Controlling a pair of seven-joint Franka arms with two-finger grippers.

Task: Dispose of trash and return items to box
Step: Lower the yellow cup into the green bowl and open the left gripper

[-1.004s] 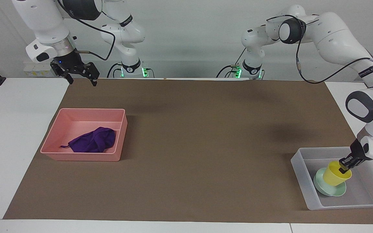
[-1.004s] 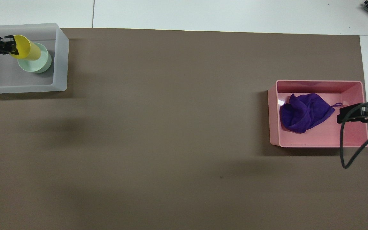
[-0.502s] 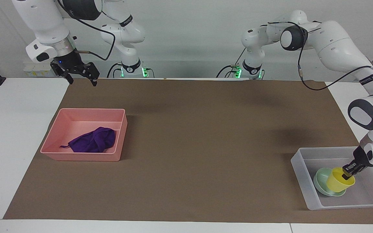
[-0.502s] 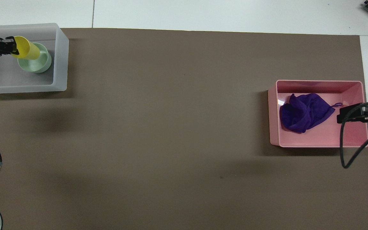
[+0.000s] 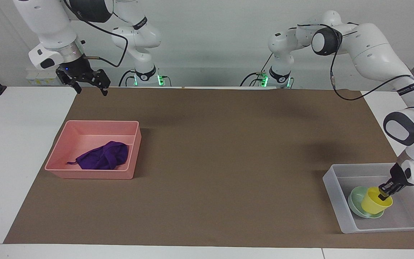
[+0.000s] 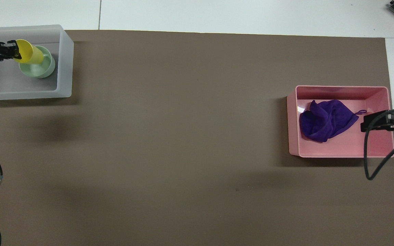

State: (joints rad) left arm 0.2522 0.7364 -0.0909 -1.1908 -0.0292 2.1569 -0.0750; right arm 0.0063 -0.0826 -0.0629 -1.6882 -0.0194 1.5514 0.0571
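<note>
Your left gripper (image 5: 384,191) is clenched on the rim of the yellow cup (image 5: 376,200), a light, stiff, slick item resting tilted in the mint-green bowl (image 5: 356,205) inside the translucent box (image 5: 331,182). Judged prone to tip on release; the rim is the right hold. Your right gripper (image 5: 89,85) waits spread wide above the bench's edge, near the pink bin (image 5: 91,175) holding the soft purple cloth (image 5: 103,156).

Two glossy white arms are showing in the facing view, built of rounded segments with dark grey circular joint caps. Black bands with small white lettering are ringing several links. Thin black cables are looping along both arms. Green lights are glowing at both bases, top centre. Each arm is ending in a black tool: left tool (image 5: 385,193), right tool (image 5: 89,87).
</note>
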